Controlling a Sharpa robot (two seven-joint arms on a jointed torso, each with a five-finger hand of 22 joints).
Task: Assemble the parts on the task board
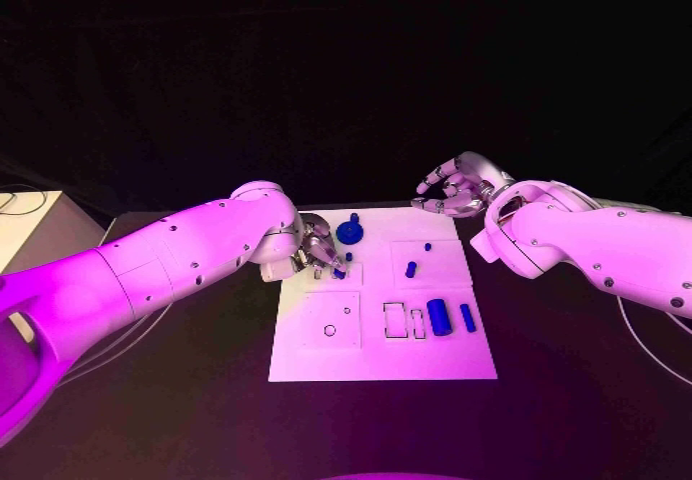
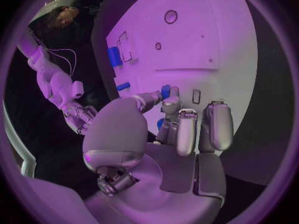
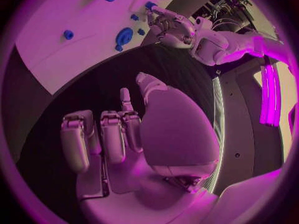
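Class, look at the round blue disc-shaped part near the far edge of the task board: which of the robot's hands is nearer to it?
Left. The left hand is over the task board right beside the round blue part. The right hand hovers beyond the board's far right corner, farther off.

We read this as a robotics lab or test cell, not a home or shop. Black curtain backdrop all round the dark bench (image 1: 202,400), coloured stage-like light over everything. Two white robot arms work over a white task board (image 1: 382,355) with outlined slots and small blue parts (image 1: 438,317), a standard manipulation-benchmark setup. A pale cabinet or side table (image 1: 26,225) with cables on it stands by the bench's far left corner. In the right wrist view we see equipment racks with wiring (image 3: 219,5) and a glowing light strip (image 3: 271,92) beside the bench. Loose cables trail off the bench edge (image 1: 642,340).
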